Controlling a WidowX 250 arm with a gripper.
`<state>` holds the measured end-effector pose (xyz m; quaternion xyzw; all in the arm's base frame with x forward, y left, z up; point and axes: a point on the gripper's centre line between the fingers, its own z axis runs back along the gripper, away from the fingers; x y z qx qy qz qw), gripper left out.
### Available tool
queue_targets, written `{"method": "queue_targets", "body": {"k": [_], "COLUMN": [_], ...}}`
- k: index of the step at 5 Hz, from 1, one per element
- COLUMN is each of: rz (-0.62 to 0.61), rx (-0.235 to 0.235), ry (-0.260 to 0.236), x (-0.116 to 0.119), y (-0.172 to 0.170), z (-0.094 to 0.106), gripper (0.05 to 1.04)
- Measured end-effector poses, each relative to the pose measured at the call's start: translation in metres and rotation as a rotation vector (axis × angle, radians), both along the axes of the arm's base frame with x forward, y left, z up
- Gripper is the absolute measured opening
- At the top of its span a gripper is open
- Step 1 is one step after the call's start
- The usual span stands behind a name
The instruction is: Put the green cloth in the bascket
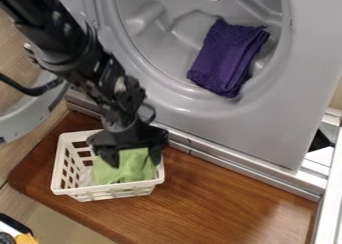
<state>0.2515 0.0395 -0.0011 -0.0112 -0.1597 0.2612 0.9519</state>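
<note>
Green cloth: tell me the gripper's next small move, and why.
Probably ease the gripper straight up: its fingers stand apart with the green cloth between them, and the cloth lies inside the white basket, so it should stay there.

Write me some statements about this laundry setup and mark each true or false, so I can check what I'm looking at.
1. The black gripper is down at the green cloth. True.
2. The green cloth lies outside the basket. False: it is inside it.
3. The purple cloth lies in the round opening of the grey machine. True.
4. The basket is solid-walled and black. False: it is white, with openings in its walls.
5. The basket stands on a brown wooden surface. True.
6. The two cloths touch each other. False: they lie well apart.
</note>
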Motion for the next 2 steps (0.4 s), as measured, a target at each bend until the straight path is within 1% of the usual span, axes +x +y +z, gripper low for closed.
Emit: {"method": "queue_targets", "body": {"k": [1,2], "rz": [-0.010,-0.017], "rx": [-0.013,0.009], "ry": [-0.042,-0.094], "x": [-0.003,-0.010], "y": [-0.005,-0.011], "z": [0.022,0.041], "gripper": [1.001,1.001]}}
